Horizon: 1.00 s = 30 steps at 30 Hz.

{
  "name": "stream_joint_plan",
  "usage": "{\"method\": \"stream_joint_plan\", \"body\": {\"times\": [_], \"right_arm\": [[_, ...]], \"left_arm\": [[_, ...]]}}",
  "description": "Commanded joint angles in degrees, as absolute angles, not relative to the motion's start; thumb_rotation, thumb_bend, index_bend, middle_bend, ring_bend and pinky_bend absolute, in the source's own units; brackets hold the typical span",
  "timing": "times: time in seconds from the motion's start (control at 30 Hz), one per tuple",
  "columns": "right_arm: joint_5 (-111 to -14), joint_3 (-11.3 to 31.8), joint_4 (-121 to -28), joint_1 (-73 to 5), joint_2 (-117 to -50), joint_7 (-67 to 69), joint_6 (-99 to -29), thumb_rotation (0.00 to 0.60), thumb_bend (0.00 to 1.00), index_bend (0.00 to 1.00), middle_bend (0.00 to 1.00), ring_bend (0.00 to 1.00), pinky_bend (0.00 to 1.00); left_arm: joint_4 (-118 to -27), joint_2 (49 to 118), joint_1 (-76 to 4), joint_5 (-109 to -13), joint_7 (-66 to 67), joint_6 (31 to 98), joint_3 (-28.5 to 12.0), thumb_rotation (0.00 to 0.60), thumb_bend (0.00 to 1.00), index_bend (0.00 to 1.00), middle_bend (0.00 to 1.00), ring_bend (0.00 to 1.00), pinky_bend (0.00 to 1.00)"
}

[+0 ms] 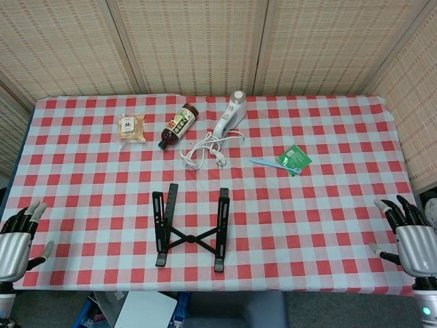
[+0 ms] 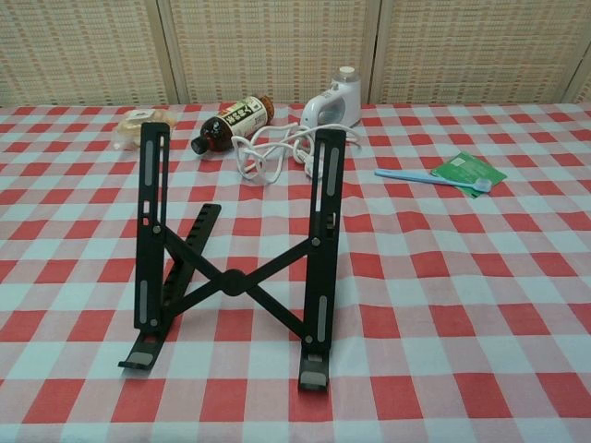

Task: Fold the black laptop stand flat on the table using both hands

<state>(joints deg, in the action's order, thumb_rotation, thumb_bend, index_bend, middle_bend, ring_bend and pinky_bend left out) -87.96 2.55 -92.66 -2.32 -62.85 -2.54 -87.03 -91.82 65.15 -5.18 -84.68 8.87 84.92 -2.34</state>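
The black laptop stand stands unfolded near the table's front edge, its two side rails raised and joined by a crossed brace; the chest view shows the black laptop stand up close at centre left. My left hand hangs at the table's front left corner, fingers apart, holding nothing. My right hand is at the front right corner, also open and empty. Both hands are far from the stand. Neither hand appears in the chest view.
Toward the back of the red-checked table lie a snack packet, a brown bottle on its side, a white appliance with a coiled cord, a green packet and a blue toothbrush.
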Motion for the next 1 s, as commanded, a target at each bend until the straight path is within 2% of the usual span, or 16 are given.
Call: {"method": "stream_joint_plan", "body": {"times": [0.03,0.3,0.5,0.77,1.0], "right_arm": [[-88.0,2.6,-92.8,-2.5,-62.7,-2.4,-86.7,0.600,0.09,0.16,0.18,0.04,0.12],[-88.5,2.6,-93.3,-2.8,-62.5,-1.8,-86.6,0.600,0.09,0.16,0.18,0.04,0.12],[-89.1,2.5,-94.3,-3.4,-61.9,0.5,-85.8,0.600,0.15,0.16,0.18,0.04,0.12],[-91.9,2.0,-96.6,-6.6,-60.8,8.1,-81.9,0.600,0.22,0.15,0.18,0.04,0.12],[-94.7,1.9,-97.5,-10.8,-61.2,15.1,-77.7,0.600,0.23,0.14,0.18,0.04,0.12]], "left_arm": [[-91.8,65.3,-5.1,-84.6,8.9,84.9,-2.3,0.600,0.32,0.07,0.04,0.11,0.17],[-91.4,65.4,-5.2,-85.6,6.8,85.3,-2.3,0.600,0.32,0.07,0.05,0.11,0.17],[-90.9,65.0,-6.6,-86.5,3.4,83.9,-2.6,0.600,0.32,0.07,0.05,0.11,0.17],[-89.1,64.2,-11.4,-89.0,-6.7,79.7,-4.1,0.600,0.32,0.08,0.08,0.15,0.18],[-86.2,64.6,-16.5,-90.8,-17.5,75.8,-5.4,0.600,0.32,0.12,0.14,0.20,0.25]]}}
